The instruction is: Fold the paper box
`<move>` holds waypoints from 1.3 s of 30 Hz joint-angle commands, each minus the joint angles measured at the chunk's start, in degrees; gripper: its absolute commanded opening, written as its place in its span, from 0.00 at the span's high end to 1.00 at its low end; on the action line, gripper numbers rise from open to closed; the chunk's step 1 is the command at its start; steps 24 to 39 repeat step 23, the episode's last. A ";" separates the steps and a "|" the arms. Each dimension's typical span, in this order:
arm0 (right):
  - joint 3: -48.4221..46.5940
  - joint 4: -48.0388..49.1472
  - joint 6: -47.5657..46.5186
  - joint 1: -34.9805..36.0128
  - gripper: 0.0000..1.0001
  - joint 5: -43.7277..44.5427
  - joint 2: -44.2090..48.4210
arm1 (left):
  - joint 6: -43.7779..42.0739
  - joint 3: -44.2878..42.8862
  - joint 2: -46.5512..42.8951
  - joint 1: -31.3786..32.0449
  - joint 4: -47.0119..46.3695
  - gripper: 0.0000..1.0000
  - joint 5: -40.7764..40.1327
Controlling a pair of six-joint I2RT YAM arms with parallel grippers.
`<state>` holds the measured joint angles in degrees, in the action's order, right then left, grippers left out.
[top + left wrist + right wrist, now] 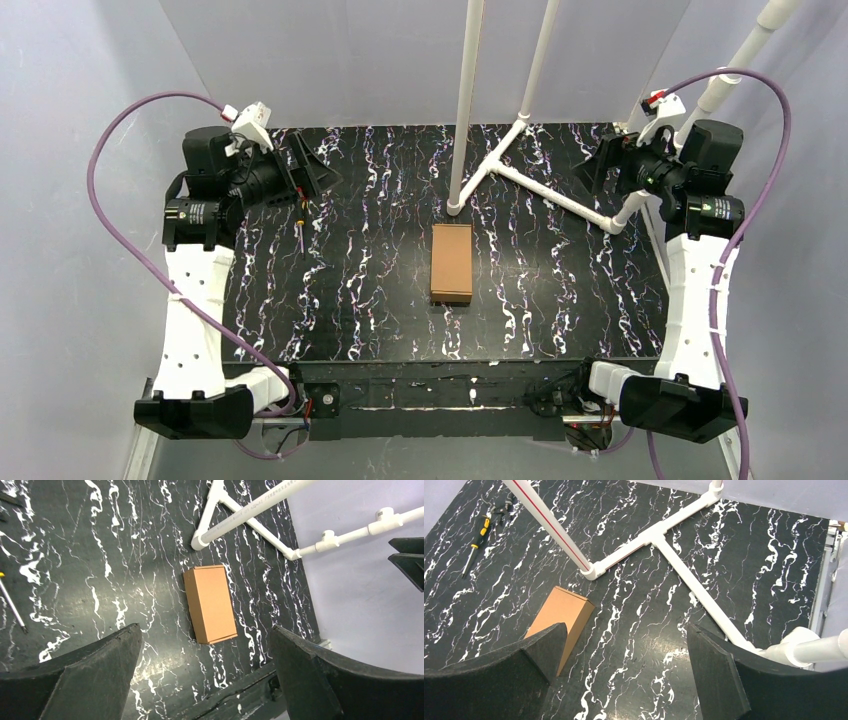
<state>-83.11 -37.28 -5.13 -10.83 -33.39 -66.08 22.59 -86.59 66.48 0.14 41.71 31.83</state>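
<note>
Top external view gives you the paper box (pixel 452 263) in the middle of the black marbled table (pixel 350 300), lying flat with its long side running away from the arm bases; it reads as a closed brown rectangular box, no flap standing up and no flat sheet showing, so I judge the folding done or very nearly so. It sits just on the near side of the foot of the white pipe frame (pixel 520 170), close to it but not touching; that central spot puts it within equal reach of both arms, which would suit you if a flap needs pressing home.

The left gripper (pixel 205 628) is at the far left of the table and the right gripper (pixel 625 627) at the far right, each well apart from the box and turned inward so its wrist camera looks across at it; both sets of jaws stand wide with nothing between them. That placement looks deliberate to me: it leaves the box unshadowed for inspection from above.

A screwdriver (pixel 475 547) lies near the left gripper's side, well clear of the box; I would not expect it to matter. From the right wrist one end of the box is hidden behind a finger, so you cannot confirm that end's closure there; check it from above.
</note>
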 commanded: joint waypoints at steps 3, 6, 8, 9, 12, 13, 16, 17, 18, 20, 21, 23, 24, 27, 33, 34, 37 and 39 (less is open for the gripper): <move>-2.68 0.48 -0.86 -1.74 0.02 0.71 1.82 | -6.32 -4.23 -0.42 1.08 3.90 0.02 -3.08; -3.13 0.31 -0.93 -2.17 0.02 0.87 1.69 | -6.33 -5.11 -0.19 1.09 3.90 0.02 -2.47; -3.57 0.24 -0.94 -2.34 0.02 0.72 1.48 | -6.20 -6.38 0.13 1.09 3.97 0.02 -2.27; -3.77 0.27 -0.94 -2.43 0.02 0.62 1.43 | -6.16 -6.78 0.28 1.09 3.98 0.02 -2.16; -4.31 0.19 -0.94 -2.69 0.02 0.43 1.23 | -6.15 -7.66 0.79 1.09 3.98 0.02 -1.74; -4.34 0.19 -0.94 -2.85 0.01 0.35 1.21 | -6.15 -7.76 0.91 1.09 3.92 0.02 -1.58; -4.26 0.12 -0.75 -3.35 0.02 -0.08 1.35 | -6.11 -7.56 1.02 1.09 3.95 0.02 -1.47; -4.18 0.26 -0.72 -3.52 0.02 -0.32 1.43 | -6.15 -7.43 0.95 1.09 3.91 0.02 -1.43; -4.10 0.27 -0.66 -3.64 0.02 -0.50 1.54 | -6.23 -7.17 0.79 1.09 3.90 0.02 -1.43; -4.08 0.35 -0.63 -3.91 0.02 -0.96 1.73 | -6.32 -6.54 0.42 1.09 3.82 0.02 -1.55; -3.93 0.22 -1.09 -4.05 0.02 -1.35 1.87 | -6.41 -6.27 0.19 1.09 3.81 0.02 -1.65; -3.53 0.18 -1.33 -4.49 0.02 -1.65 2.00 | -6.50 -5.56 -0.16 1.09 3.82 0.02 -1.72; -3.53 0.18 -1.33 -4.49 0.02 -1.65 2.00 | -6.50 -5.56 -0.16 1.09 3.82 0.02 -1.72; -3.53 0.18 -1.33 -4.49 0.02 -1.65 2.00 | -6.50 -5.56 -0.16 1.09 3.82 0.02 -1.72; -3.53 0.18 -1.33 -4.49 0.02 -1.65 2.00 | -6.50 -5.56 -0.16 1.09 3.82 0.02 -1.72; -3.53 0.18 -1.33 -4.49 0.02 -1.65 2.00 | -6.50 -5.56 -0.16 1.09 3.82 0.02 -1.72; -3.53 0.18 -1.33 -4.49 0.02 -1.65 2.00 | -6.50 -5.56 -0.16 1.09 3.82 0.02 -1.72; -3.53 0.18 -1.33 -4.49 0.02 -1.65 2.00 | -6.50 -5.56 -0.16 1.09 3.82 0.02 -1.72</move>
